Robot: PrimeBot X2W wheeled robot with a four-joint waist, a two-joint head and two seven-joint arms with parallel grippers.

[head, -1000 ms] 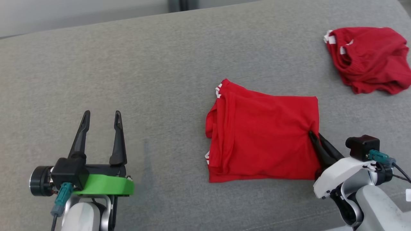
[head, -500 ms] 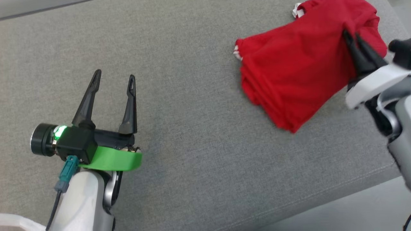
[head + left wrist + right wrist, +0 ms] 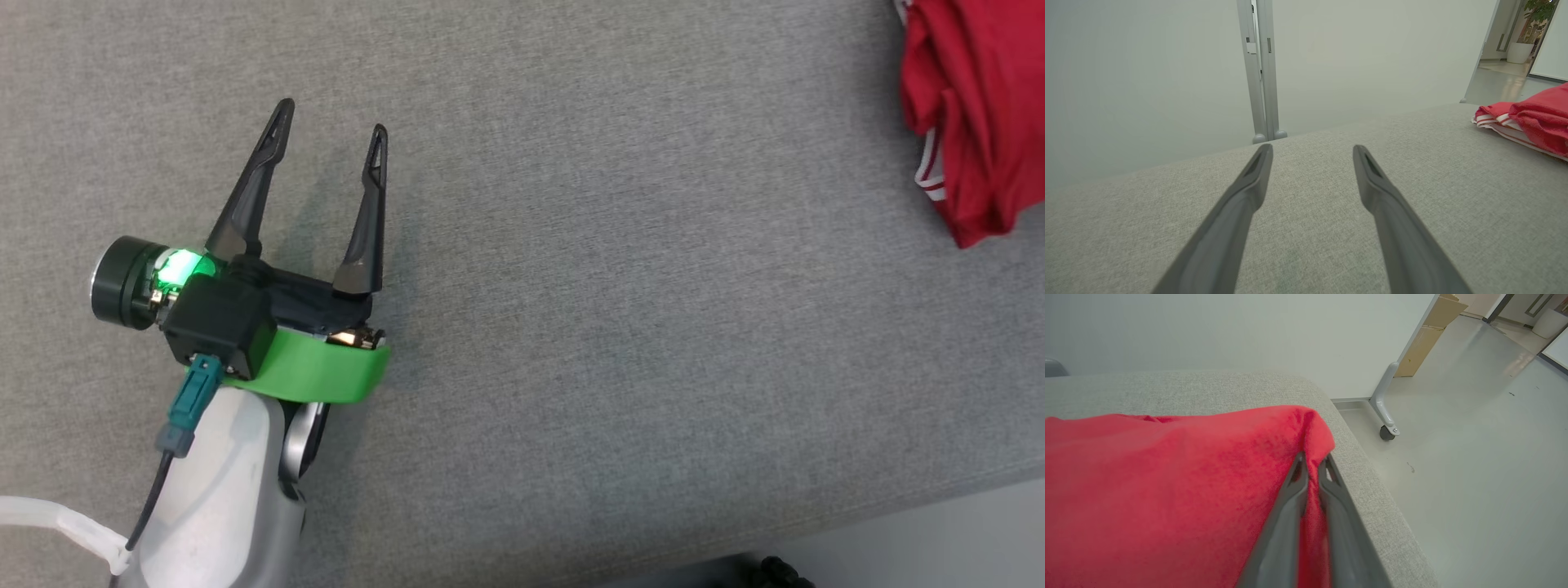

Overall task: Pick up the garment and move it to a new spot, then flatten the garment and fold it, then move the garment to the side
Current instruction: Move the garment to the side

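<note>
The red garment [image 3: 1167, 490] lies bunched on the grey cushion near its right edge. In the right wrist view my right gripper [image 3: 1312, 459] is shut on a fold of it, with red cloth pinched between the two close fingers. Red cloth with white striped trim [image 3: 971, 106] shows at the head view's top right corner and also as a red heap [image 3: 1535, 118] at the right of the left wrist view; I cannot tell whether it is one piece or two. My left gripper [image 3: 331, 122] hovers open over bare cushion, far left of the cloth, holding nothing.
The grey cushion [image 3: 612, 286] ends at a front edge at the lower right, with pale floor [image 3: 939, 531] beyond. By the cushion's right end stand a wheeled partition leg [image 3: 1386, 416] and a cardboard box [image 3: 1429, 330]. A partition post [image 3: 1261, 73] rises behind.
The head camera has swung. My right gripper carried the folded garment from the cushion's middle to its far right end, on top of the other red piece. The left gripper stayed open.
</note>
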